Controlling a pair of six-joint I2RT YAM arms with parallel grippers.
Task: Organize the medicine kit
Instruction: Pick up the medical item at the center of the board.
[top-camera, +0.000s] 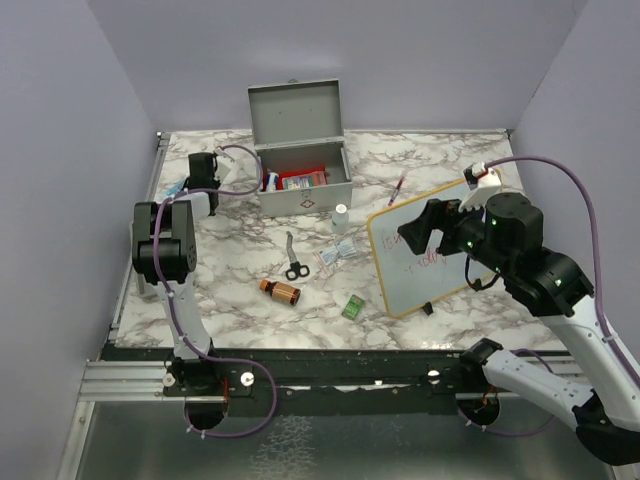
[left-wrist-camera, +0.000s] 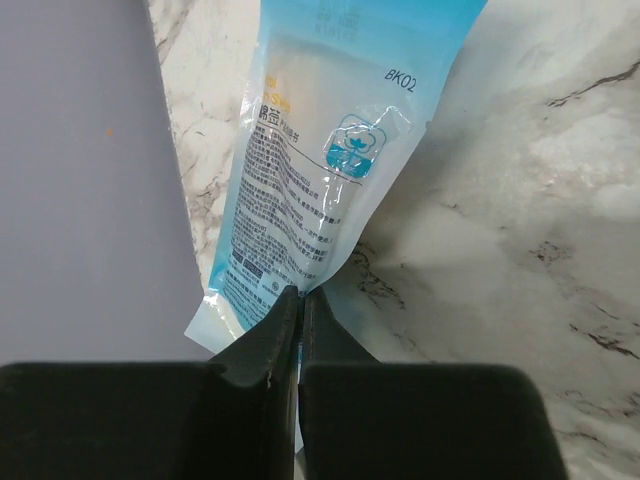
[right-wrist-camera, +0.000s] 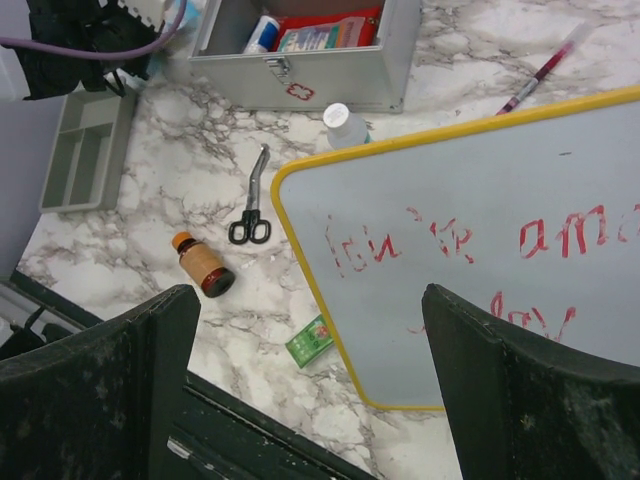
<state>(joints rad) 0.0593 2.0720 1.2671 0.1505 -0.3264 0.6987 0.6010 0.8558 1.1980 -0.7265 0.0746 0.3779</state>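
Note:
The medicine kit is a grey metal box at the back of the marble table, lid up, with red and white items inside; it also shows in the right wrist view. Left of the kit, by the wall, my left gripper is shut on the lower end of a blue-and-white printed sachet, which is held just off the marble. My right gripper hangs open and empty above the left edge of the whiteboard.
Loose on the table are scissors, a brown bottle, a green packet, a small white bottle, flat sachets and a red pen. A shallow grey divided tray lies by the left wall.

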